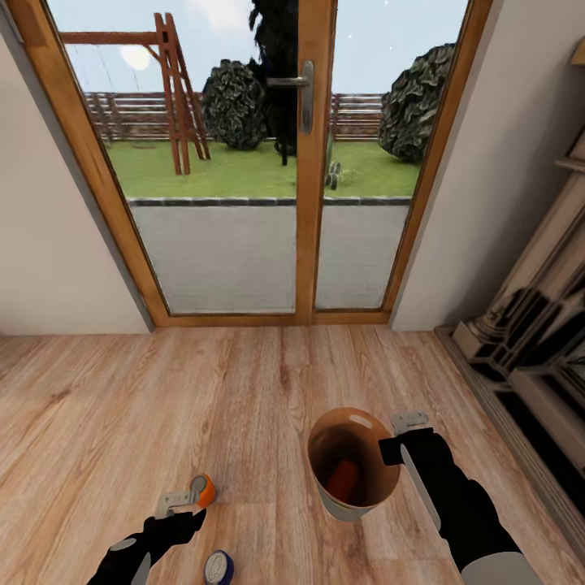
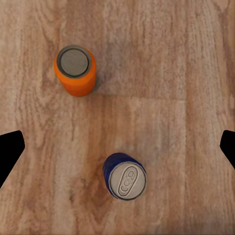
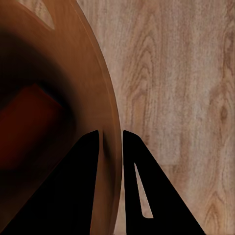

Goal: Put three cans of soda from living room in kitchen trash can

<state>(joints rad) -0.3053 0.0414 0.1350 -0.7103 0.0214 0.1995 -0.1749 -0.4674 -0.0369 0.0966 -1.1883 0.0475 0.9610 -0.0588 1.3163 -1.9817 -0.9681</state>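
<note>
Here's the head view: wood plank floor [image 1: 244, 390], and straight ahead the wood-framed glass doors [image 1: 313, 162] with a lawn and swing frame outside. Down at the right, the right gripper [image 1: 390, 447] has the tash can [image 1: 325, 487] by its rim; the bin appears to hang above the boards, tilted a little. The right wrist view settles the grip: the two dark fingers [image 3: 78, 186] straddle the rim, one inside the bin, one outside, pinched onto the tan-brown wall [image 3: 105, 98]. And there's a red can [image 1: 344, 479] already lying inside the bin, a reddish shape against the dark brown interior [image 3: 24, 132].

Over to the left side. The left gripper [image 1: 183, 505] hovers low over the floor, and the orange-red can [image 1: 203, 490] stands just beside its tip. The left wrist view looks straight down: the orange-red can [image 2: 75, 70] stands upright, the dark blue can [image 2: 124, 177] with its silvery top stands a little apart from it, both on the boards. The left fingers [image 2: 9, 152] are spread wide, holding nothing. In the head view the blue can [image 1: 218, 567] sits near the frame's bottom edge, beside the left arm.
</note>
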